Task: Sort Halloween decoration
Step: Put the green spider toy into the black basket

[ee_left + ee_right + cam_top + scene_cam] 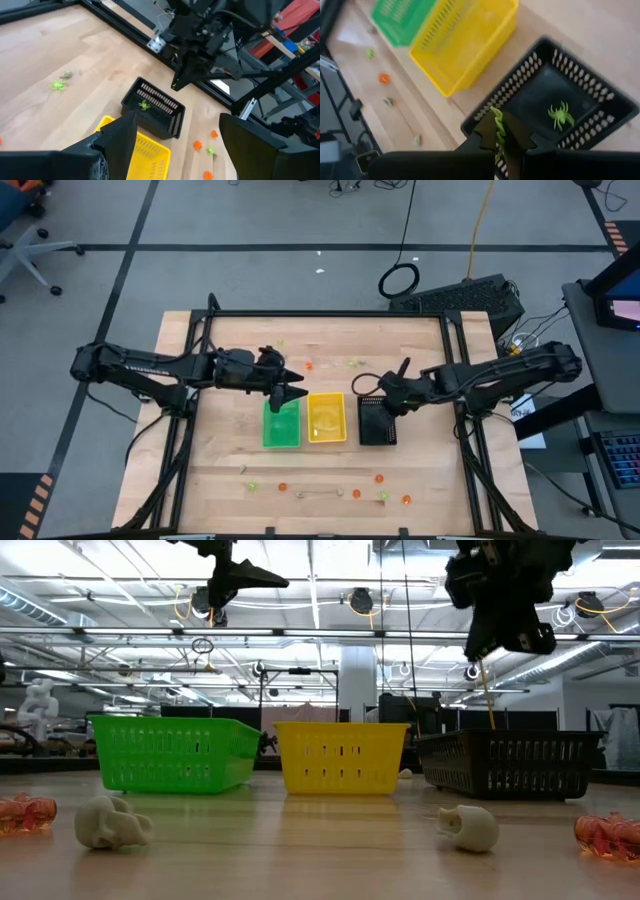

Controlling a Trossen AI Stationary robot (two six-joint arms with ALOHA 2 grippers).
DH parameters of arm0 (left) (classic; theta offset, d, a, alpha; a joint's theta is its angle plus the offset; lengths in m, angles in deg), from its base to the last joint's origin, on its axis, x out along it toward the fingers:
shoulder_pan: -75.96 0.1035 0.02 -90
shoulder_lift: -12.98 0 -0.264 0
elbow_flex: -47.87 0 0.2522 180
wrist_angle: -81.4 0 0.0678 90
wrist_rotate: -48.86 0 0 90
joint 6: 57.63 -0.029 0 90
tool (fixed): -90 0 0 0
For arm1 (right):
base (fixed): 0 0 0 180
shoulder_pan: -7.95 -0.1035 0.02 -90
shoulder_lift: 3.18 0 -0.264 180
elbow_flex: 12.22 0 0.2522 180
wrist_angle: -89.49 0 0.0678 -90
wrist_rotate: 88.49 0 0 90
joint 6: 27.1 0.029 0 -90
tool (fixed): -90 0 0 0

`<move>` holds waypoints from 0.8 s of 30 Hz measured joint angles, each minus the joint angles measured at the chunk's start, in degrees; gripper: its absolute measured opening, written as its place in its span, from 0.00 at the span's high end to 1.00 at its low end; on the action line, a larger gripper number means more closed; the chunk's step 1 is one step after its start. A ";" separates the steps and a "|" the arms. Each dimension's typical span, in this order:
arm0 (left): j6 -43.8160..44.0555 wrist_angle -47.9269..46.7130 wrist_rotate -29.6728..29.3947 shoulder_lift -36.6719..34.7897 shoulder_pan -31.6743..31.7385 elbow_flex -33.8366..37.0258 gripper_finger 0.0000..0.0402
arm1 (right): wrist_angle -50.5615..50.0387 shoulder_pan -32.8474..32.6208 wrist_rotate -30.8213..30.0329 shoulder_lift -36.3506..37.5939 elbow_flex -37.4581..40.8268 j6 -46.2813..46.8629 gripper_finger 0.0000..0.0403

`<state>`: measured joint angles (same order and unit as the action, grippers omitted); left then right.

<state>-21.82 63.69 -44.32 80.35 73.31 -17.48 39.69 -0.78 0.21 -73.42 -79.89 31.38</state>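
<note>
Right claw hanging over the black tray, pinched together on a yellow-green trinket that dangles between the fingertips. Already lying inside that tray, a green spider. Left claw parked above the green tray, fingers spread apart, carrying nothing. Between the two trays, the yellow tray.

Rest of the Halloween decoration scattered on the tabletop: orange pieces and yellow-green ones toward 6 o'clock of the trays, a few more at 12 o'clock. Up close in the low view, a pale whitish skull and another, with orange pieces at the edges.

Risks, as a guess: held trinket is thin and light, so could cling to a fingertip on release, or bounce off the slotted wall and land outside. Claw sits near the tray's edge closest to the yellow tray, so a drop from this spot might catch the rim or fall into the wrong tray. Both arms close over neighbouring trays; a careless swing could bring them together or nudge a tray.

No brand, label or writing legible anywhere.
</note>
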 joint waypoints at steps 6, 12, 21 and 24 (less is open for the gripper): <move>0.11 -0.26 0.00 0.00 -1.76 0.00 0.30 | -0.26 0.00 1.61 -4.16 -0.02 0.91 1.00; 1.03 -2.58 -0.05 0.00 -2.98 0.00 0.30 | -0.39 0.00 1.61 -7.88 -0.02 2.35 1.00; 2.62 -6.32 -0.20 0.00 -5.44 0.00 0.30 | -0.89 0.04 1.49 -11.36 -0.01 5.32 1.00; 2.94 -6.75 -0.28 0.00 -6.04 0.00 0.30 | -2.32 0.15 1.47 -12.63 -0.02 5.95 0.98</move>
<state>-18.88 56.94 -44.61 80.35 67.27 -17.48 37.37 -0.63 1.68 -86.04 -79.91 37.33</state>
